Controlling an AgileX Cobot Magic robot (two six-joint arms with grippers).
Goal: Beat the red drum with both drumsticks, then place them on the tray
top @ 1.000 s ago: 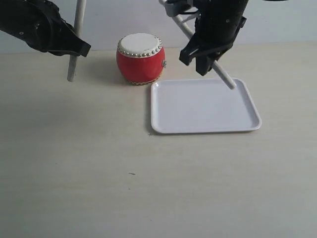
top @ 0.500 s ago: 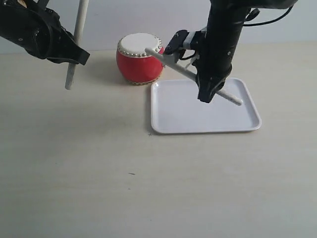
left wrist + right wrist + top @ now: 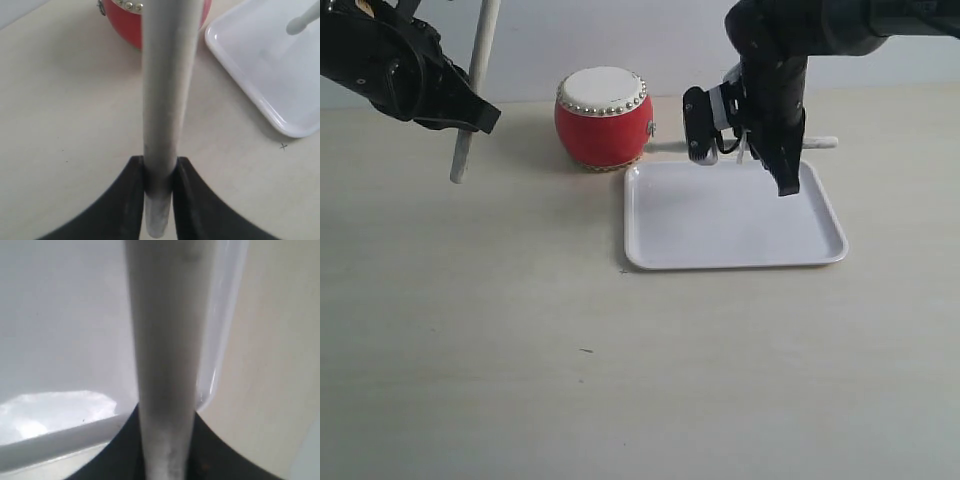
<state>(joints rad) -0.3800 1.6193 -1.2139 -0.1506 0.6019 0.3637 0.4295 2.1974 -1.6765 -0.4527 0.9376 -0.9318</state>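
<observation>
The red drum (image 3: 603, 125) (image 3: 123, 27) stands at the back, left of the white tray (image 3: 730, 255) (image 3: 235, 65) (image 3: 60, 330). Up at the left, my left gripper (image 3: 470, 105) (image 3: 159, 172) is shut on one drumstick (image 3: 467, 140) (image 3: 165, 85), which stands almost upright above the table, left of the drum. Over the tray's far edge my right gripper (image 3: 782, 165) (image 3: 165, 430) is shut on the other drumstick (image 3: 820, 142) (image 3: 302, 22) (image 3: 165, 340). This stick lies about level, and its left end is close to the drum's right side.
The pale wooden table (image 3: 520, 330) stretches in front of the drum and tray. A light wall runs along the back. My right arm's black body (image 3: 770, 70) hangs above the tray's far side.
My right arm has swung its drumstick from a slant over the tray to about level along the tray's far edge. The left arm and its stick have barely moved.
</observation>
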